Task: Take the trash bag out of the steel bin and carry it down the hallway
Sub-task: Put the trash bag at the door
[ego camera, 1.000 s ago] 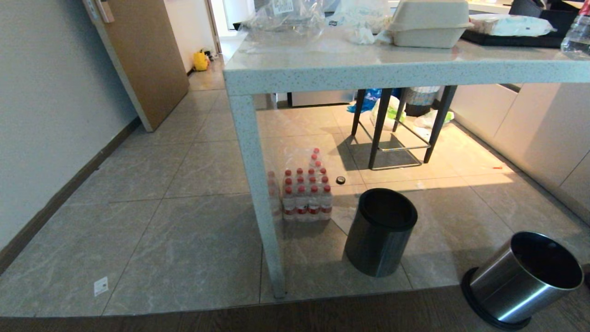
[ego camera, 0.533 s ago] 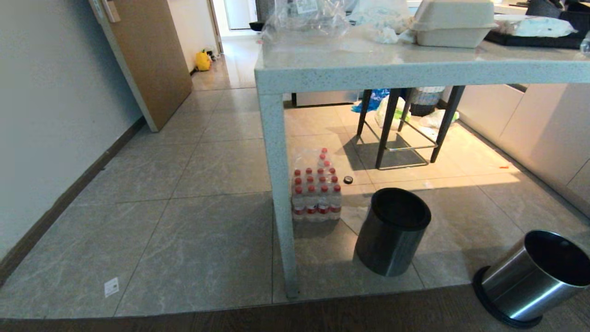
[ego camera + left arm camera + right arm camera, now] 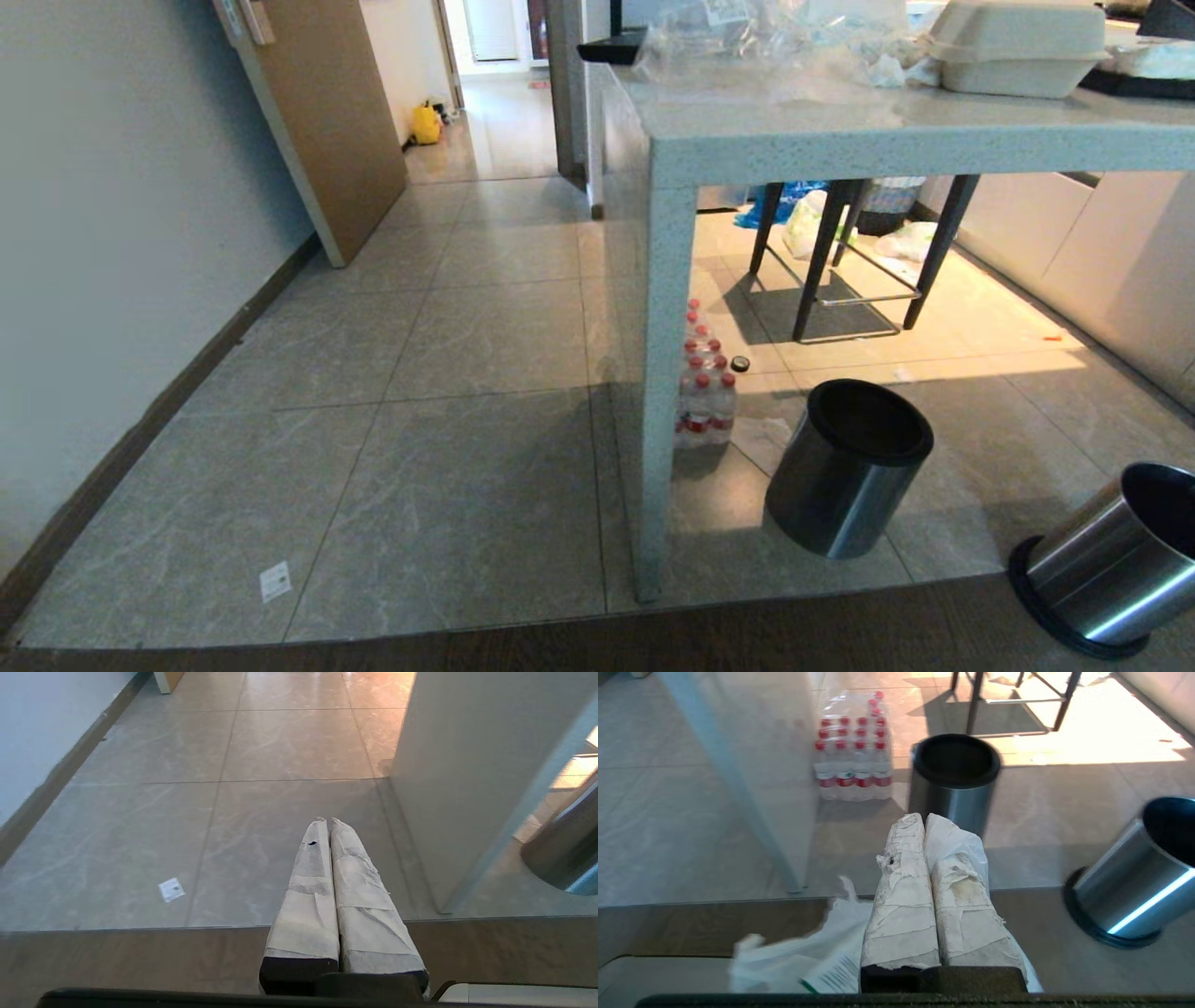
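In the right wrist view, my right gripper (image 3: 924, 817) is shut on the trash bag (image 3: 803, 961). Thin white plastic wraps over one finger, and the bag with green print hangs below and beside the fingers. The shiny steel bin (image 3: 1111, 560) (image 3: 1134, 891) stands on the floor at the right on a black base ring, its inside dark. My left gripper (image 3: 327, 820) is shut with nothing in it, over bare grey tiles. The hallway (image 3: 495, 121) shows through the doorway far ahead, with glossy tiles. Neither arm shows in the head view.
A stone table leg (image 3: 653, 392) stands just ahead. Right of it are a darker steel bin (image 3: 850, 467), a pack of red-capped bottles (image 3: 705, 392) and a black stool (image 3: 859, 252). A wooden door (image 3: 327, 112) stands open on the left, with a yellow bag (image 3: 427, 124) in the hallway.
The whole head view has shifted: table, bottles and bins slid right in the picture, and more of the left floor and hallway shows. The camera moved, not the things.
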You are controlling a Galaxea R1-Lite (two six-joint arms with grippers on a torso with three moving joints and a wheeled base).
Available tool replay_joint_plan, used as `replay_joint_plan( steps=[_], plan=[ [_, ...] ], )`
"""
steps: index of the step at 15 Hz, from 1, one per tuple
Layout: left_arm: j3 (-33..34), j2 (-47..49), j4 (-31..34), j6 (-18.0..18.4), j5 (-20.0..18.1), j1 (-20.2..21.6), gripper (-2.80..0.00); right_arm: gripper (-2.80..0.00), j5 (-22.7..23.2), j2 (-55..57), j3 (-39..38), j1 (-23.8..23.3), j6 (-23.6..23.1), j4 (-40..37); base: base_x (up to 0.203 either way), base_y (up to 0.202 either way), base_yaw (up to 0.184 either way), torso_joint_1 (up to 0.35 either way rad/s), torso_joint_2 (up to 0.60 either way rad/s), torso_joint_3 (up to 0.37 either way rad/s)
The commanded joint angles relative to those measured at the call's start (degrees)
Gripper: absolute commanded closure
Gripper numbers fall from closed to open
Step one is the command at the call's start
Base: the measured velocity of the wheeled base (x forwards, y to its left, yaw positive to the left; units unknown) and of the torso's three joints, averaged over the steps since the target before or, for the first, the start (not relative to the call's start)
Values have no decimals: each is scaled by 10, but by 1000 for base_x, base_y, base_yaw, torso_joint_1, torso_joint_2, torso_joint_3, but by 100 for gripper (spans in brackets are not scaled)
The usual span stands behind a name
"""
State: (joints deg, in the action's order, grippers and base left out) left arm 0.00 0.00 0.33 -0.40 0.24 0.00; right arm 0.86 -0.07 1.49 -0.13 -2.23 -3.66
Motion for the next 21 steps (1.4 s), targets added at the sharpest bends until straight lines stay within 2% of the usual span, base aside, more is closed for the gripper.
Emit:
replay_joint_plan(
  steps=[1, 18, 21],
  plan=[
    [0, 1, 0, 0, 0, 0, 0, 0, 1, 1, 0, 0, 0, 0, 0, 184, 5, -2, 0, -2],
    [0, 0, 0, 1, 0, 0, 0, 0, 1, 1, -1, 0, -1, 1, 0, 192, 1, 2, 3, 3],
    [0, 0, 0, 1, 0, 0, 0, 0, 1, 2, -1, 0, -2, 1, 0, 85, 2, 0, 2, 0]
  ],
)
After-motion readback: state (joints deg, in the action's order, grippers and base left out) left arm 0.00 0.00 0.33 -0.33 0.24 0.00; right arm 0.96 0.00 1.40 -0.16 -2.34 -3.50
